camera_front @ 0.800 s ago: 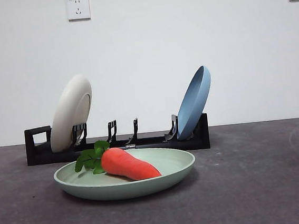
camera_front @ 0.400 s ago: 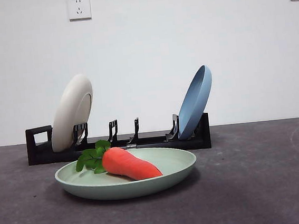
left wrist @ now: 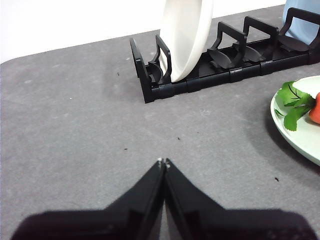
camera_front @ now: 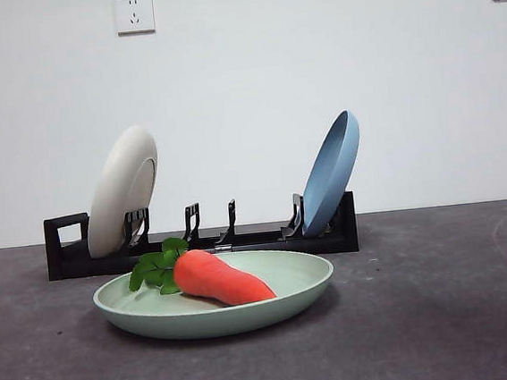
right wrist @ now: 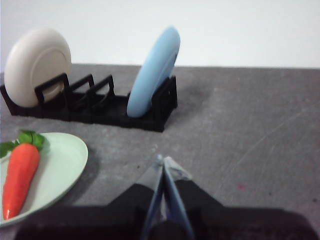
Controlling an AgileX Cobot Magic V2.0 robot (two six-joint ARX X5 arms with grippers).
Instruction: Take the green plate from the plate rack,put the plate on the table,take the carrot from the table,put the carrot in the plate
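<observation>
The green plate [camera_front: 215, 301] lies flat on the dark grey table [camera_front: 427, 317] in front of the black plate rack [camera_front: 202, 240]. The orange carrot [camera_front: 221, 277] rests inside the plate, its green leaves toward the left. The left wrist view shows the plate's rim [left wrist: 300, 132] and the carrot's leaves [left wrist: 294, 102]; my left gripper [left wrist: 163, 161] is shut and empty, well back from them. My right gripper [right wrist: 162, 160] is shut and empty too, off to the side of the plate [right wrist: 55, 170] and carrot [right wrist: 19, 177]. Neither arm shows in the front view.
A cream-white plate [camera_front: 123, 189] stands in the rack's left end by the loop handle, and a blue plate [camera_front: 331, 172] leans at its right end. Three slots between them hold nothing. Two wall sockets sit high on the white wall.
The picture shifted very slightly a second ago; since then only my right gripper has moved. Plate, carrot and rack stay in place.
</observation>
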